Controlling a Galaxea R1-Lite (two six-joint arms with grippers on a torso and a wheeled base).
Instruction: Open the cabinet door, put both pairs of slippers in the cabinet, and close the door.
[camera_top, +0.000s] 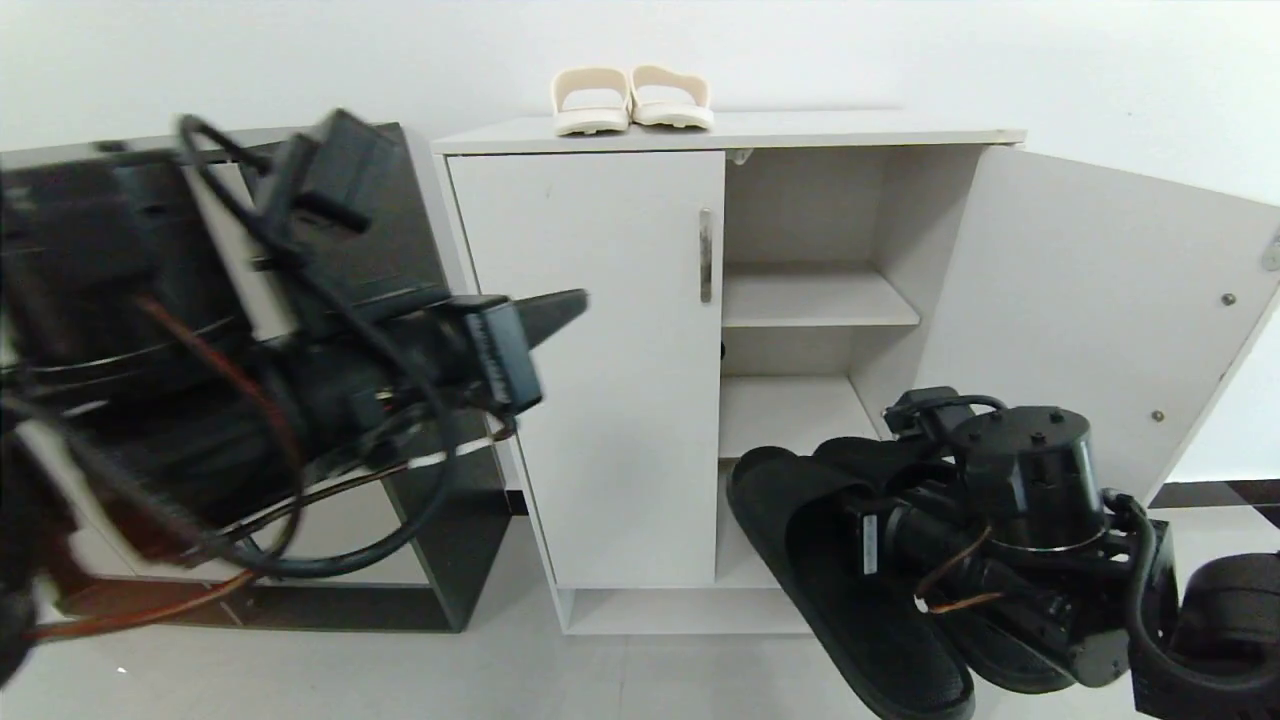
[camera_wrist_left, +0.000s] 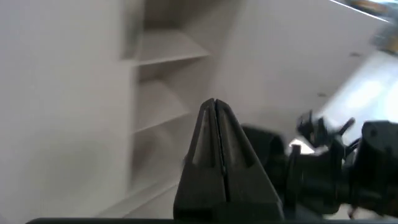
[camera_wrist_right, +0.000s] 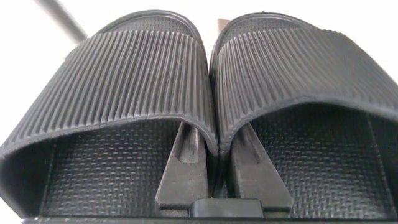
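1. White cabinet (camera_top: 850, 133): two doors. The left door (camera_top: 590, 380) is shut and the right door (camera_top: 1090, 310) is swung wide. The open side shows two shelves (camera_top: 815, 300), which makes three bays.
2. Black slippers (camera_top: 830, 560), one pair of two, hang from the right arm low in front of the open side. Their long axis runs on a slant, with the upper end just at the mouth of the bottom bay and the other end out over the floor. The bay lies ahead and slightly to the left, so I judge a short push along that axis would carry them in.
3. Cream slippers (camera_top: 631, 100), the second pair of two, sit side by side on the cabinet top above the shut door, well apart from both arms. The left arm is the nearer one.
4. Right gripper (camera_wrist_right: 214, 155): one finger is under each strap, and the two are closed tight, pinching the inner strap edges together.
5. Left gripper (camera_wrist_left: 215, 109): it is fully closed with nothing in it, raised in front of the shut door.
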